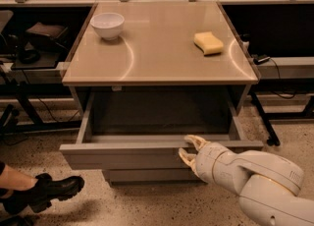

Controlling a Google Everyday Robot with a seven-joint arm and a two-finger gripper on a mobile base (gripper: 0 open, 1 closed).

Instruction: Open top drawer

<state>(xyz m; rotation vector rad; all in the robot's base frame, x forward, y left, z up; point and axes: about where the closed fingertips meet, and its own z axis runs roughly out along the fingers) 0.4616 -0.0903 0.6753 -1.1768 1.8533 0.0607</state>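
Note:
The top drawer point(127, 155) is pulled well out from under the beige tabletop, and its grey box interior point(157, 117) shows. My gripper point(191, 149) is at the drawer front, right of centre. Its upper finger point(197, 140) hooks over the front's top edge and its lower finger point(185, 157) rests against the front face. The white arm point(255, 178) reaches in from the lower right. A narrower drawer front point(147, 175) shows just below.
A white bowl point(107, 25) and a yellow sponge point(208, 42) lie on the tabletop point(157, 53). A person's black boot point(46, 193) is on the floor at lower left. Dark desks with cables flank the table on both sides.

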